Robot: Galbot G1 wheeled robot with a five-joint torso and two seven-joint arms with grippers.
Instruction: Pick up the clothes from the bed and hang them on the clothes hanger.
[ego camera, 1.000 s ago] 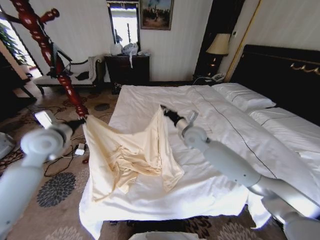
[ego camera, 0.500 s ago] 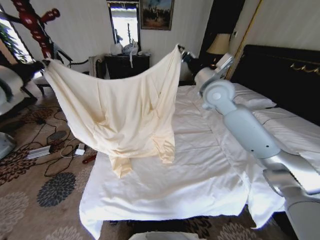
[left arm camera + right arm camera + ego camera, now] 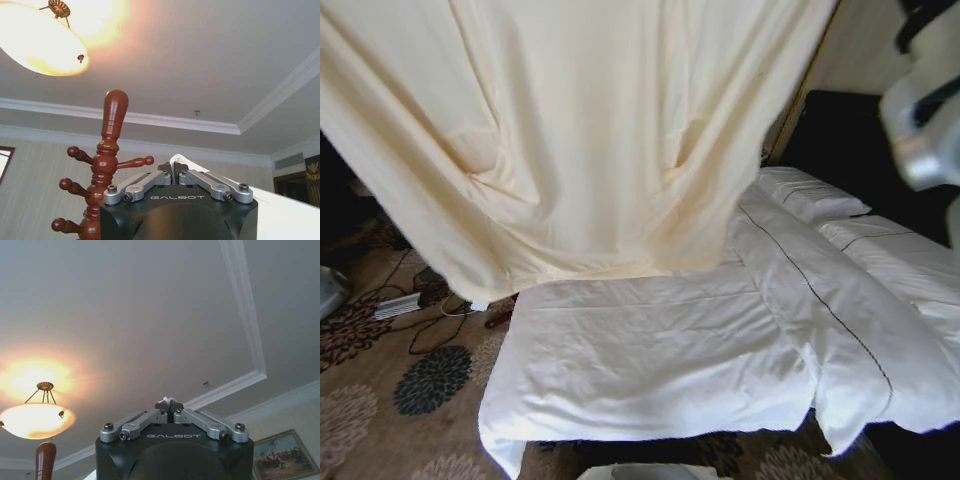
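The clothes [image 3: 600,130], a pale cream-yellow garment, hang spread wide and high in the head view, clear of the bed [image 3: 650,370] and hiding the room behind. My left gripper [image 3: 173,167] points up at the ceiling, shut on a fold of the clothes [image 3: 178,160], whose edge runs off to one side. My right gripper [image 3: 170,402] is also raised and shut, with a small tuft of fabric pinched at its tips. Part of my right arm [image 3: 925,130] shows at the head view's upper right. The clothes hanger is the red-brown wooden coat stand beside my left gripper.
The red-brown wooden coat stand [image 3: 107,165] rises close beside my left gripper. A lit ceiling lamp [image 3: 40,45] hangs overhead. White pillows [image 3: 810,195] lie against the dark headboard [image 3: 860,150]. Cables and a power strip [image 3: 400,305] lie on the patterned carpet left of the bed.
Both arms have lifted the garment from just above the sheet to well above the bed. It now hangs spread in front of the head camera.
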